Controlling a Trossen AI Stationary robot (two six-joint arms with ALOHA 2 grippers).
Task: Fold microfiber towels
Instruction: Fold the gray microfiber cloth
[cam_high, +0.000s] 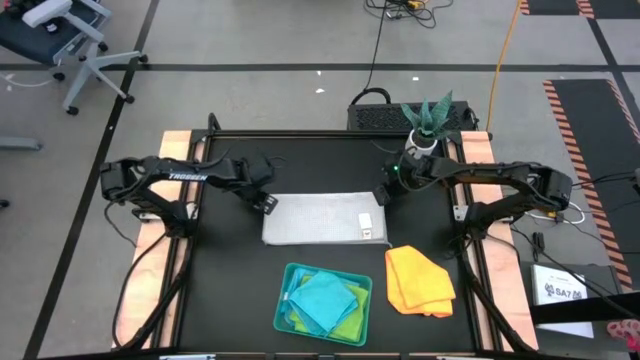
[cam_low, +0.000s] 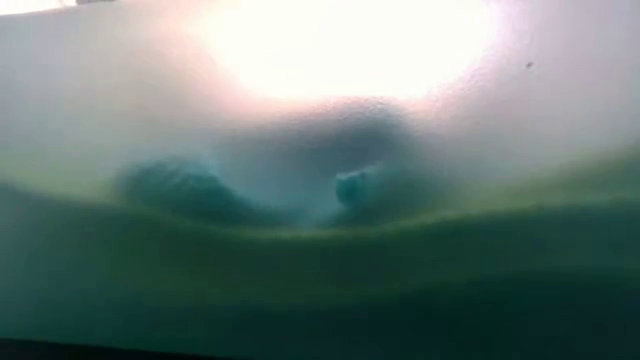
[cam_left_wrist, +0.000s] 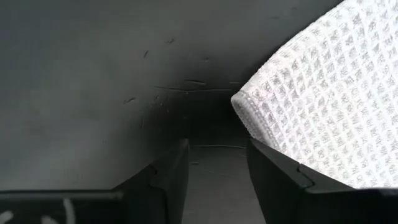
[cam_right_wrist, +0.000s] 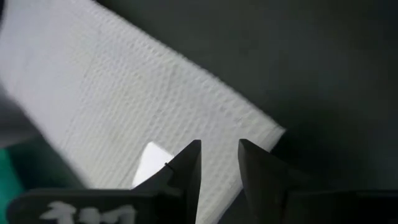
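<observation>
A pale grey-white microfiber towel (cam_high: 322, 218) lies folded into a flat rectangle at the table's middle, a white tag (cam_right_wrist: 149, 163) on its right end. My left gripper (cam_left_wrist: 217, 146) points down, open, just off the towel's far left corner (cam_left_wrist: 249, 102), with bare table between its fingers. My right gripper (cam_right_wrist: 219, 146) is open above the towel's far right corner (cam_right_wrist: 273, 132), with nothing between its fingers. A yellow-orange towel (cam_high: 420, 280) lies crumpled near the right front. Turquoise (cam_high: 325, 298) and lime green (cam_high: 345, 325) towels sit in a teal tray (cam_high: 290, 272).
The teal tray stands at the table's near edge, the orange towel to its right. A potted plant (cam_high: 428, 118) stands at the far right behind my right arm. Blurred green and teal cloth (cam_low: 320, 270) close to the lens fills the low view.
</observation>
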